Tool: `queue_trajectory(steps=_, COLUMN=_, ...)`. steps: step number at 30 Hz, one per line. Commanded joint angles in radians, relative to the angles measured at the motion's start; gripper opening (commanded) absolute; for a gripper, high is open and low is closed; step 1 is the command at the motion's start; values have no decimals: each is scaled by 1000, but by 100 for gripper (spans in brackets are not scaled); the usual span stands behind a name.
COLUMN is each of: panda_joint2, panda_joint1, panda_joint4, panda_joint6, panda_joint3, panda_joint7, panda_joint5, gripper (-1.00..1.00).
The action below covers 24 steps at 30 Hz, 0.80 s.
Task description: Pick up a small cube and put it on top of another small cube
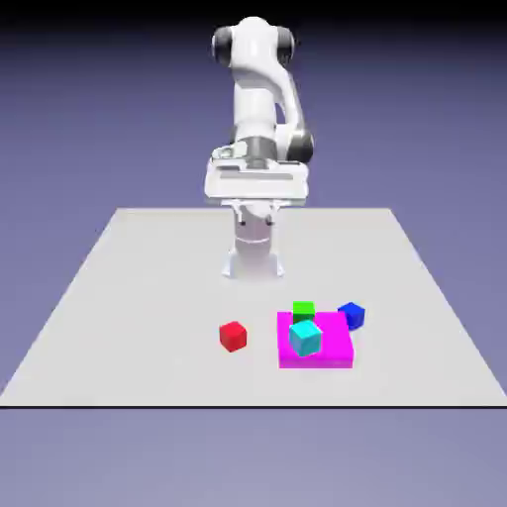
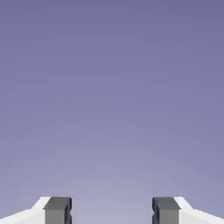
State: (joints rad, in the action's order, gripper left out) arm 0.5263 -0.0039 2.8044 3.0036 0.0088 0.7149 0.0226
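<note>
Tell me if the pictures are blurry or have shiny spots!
Exterior view: evenly bright, the red cube a bit soft and blocky, the table showing no clear shadows; hand view: smooth violet backdrop, paler toward the bottom, no shiny spots.

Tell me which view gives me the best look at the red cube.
The exterior view: the red cube sits there unobstructed on the table, beside the magenta block. The hand view shows none of it, only backdrop and the gripper's spread fingertips.
</note>
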Motion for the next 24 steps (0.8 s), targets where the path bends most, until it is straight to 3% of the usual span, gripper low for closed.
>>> queue_trajectory(steps=1, panda_joint2=-36, panda_joint1=-13, panda_joint4=-5, panda_joint6=-28, panda_joint3=7, panda_joint7=-22, panda_joint5=19, gripper=0)
queue_trajectory(steps=16, panda_joint2=-580, panda_joint1=-211, panda_joint4=-75, panda_joint6=-443, panda_joint3=116, panda_joint7=-346, panda_joint5=300, gripper=0)
queue_trajectory(steps=24, panda_joint2=-798, panda_joint1=-155, panda_joint4=-95, panda_joint6=-254, panda_joint3=-1, panda_joint7=-218, panda_joint5=473, gripper=0)
